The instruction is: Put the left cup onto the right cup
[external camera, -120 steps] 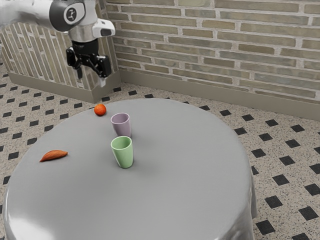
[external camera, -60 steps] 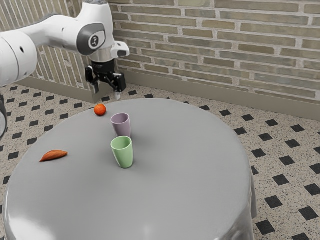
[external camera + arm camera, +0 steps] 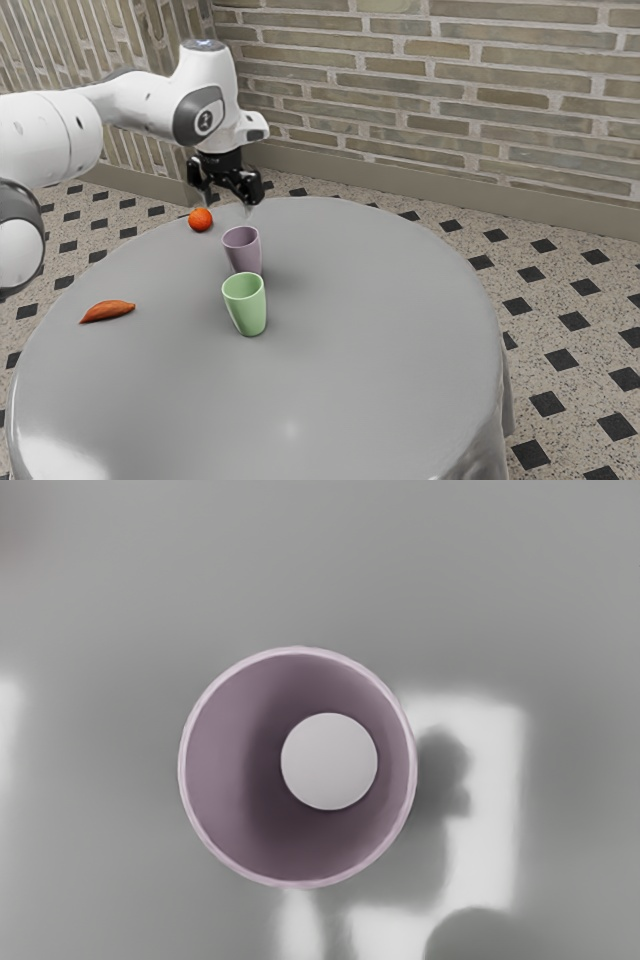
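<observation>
Hand: the hand (image 3: 228, 198) is held released, its fingers spread with nothing between them, and is pointed down at the worktop (image 3: 400, 340).
Purple cup: the purple cup (image 3: 242, 250) is stood upright, mouth up, on the far part of the worktop, near an orange ball (image 3: 201, 220).
Relation: the purple cup (image 3: 297, 780) is placed straight below the hand and apart from it. Its open mouth is looked into squarely, so a plain vertical descent is judged to be called for.
Green cup: the green cup (image 3: 245, 304) is stood upright just beside the purple one, on its nearer side.
Change: compared with a second ago, the hand has been lowered and carried toward the exterior view's right, over the purple cup. Neither cup has been shifted.
</observation>
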Available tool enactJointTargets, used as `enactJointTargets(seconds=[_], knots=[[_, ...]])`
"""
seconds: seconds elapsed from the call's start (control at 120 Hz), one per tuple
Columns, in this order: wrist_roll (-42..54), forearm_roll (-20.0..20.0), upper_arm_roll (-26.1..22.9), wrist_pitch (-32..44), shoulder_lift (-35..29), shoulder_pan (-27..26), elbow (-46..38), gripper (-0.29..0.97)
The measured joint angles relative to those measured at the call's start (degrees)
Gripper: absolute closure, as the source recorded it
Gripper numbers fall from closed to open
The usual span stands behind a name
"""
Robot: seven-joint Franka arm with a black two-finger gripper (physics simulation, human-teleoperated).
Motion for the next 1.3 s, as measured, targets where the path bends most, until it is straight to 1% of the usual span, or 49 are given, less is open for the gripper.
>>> enactJointTargets(seconds=[0.158,0.442,1.3], knots=[[0.0,-0.3,-0.2,1.8,2.4,0.0,0.0,0.0],[-0.1,-0.6,-0.2,4.6,4.6,0.0,0.0,0.0],[-0.1,-0.4,-0.4,9.0,8.6,0.0,0.8,0.0]])
